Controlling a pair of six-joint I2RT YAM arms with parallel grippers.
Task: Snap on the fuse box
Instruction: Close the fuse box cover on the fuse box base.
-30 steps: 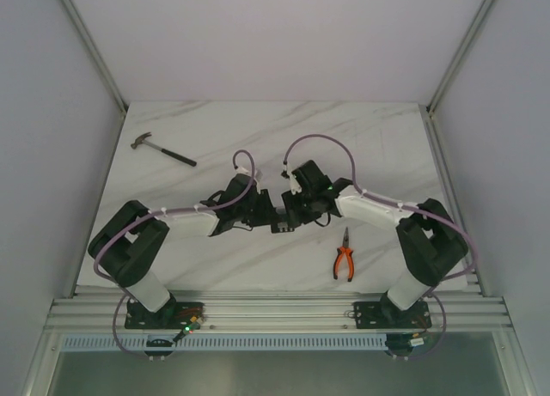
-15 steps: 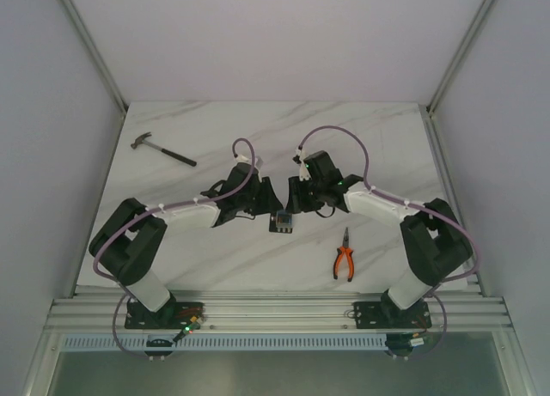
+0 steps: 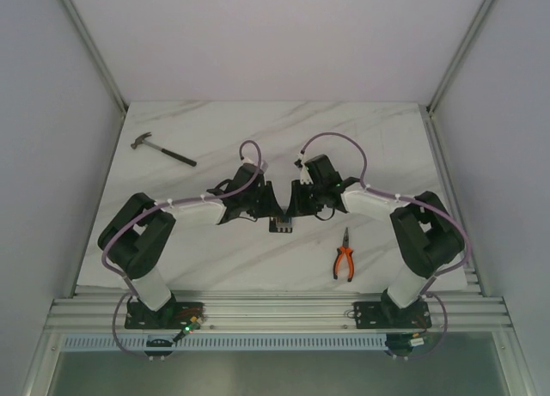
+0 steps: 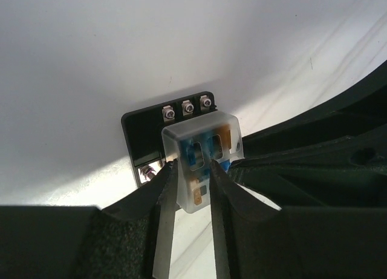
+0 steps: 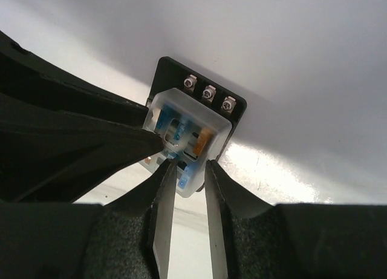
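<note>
The fuse box point(image 3: 281, 226) lies mid-table: a black base point(image 4: 142, 131) with screw terminals, and on it a clear cover point(image 4: 202, 140) over blue and orange fuses. My left gripper point(image 3: 270, 212) comes down on it from the left. Its jaws stand narrowly apart and its fingertips point(image 4: 171, 170) lie over the cover's near end point(image 4: 191, 167), gripping nothing. My right gripper point(image 3: 293, 211) meets it from the right, also slightly open. Its tips straddle the cover's near corner point(image 5: 190, 165), beside the left gripper's finger point(image 5: 78, 143). Whether the tips press on the cover point(image 5: 187, 134) cannot be told.
A hammer point(image 3: 163, 149) lies at the far left of the marble table point(image 3: 378, 147). Orange-handled pliers point(image 3: 345, 260) lie near the front, right of the fuse box and close to the right arm.
Both grippers have closed in on the fuse box from either side and now sit over its cover. Their jaws have narrowed. The box has stayed in place.
</note>
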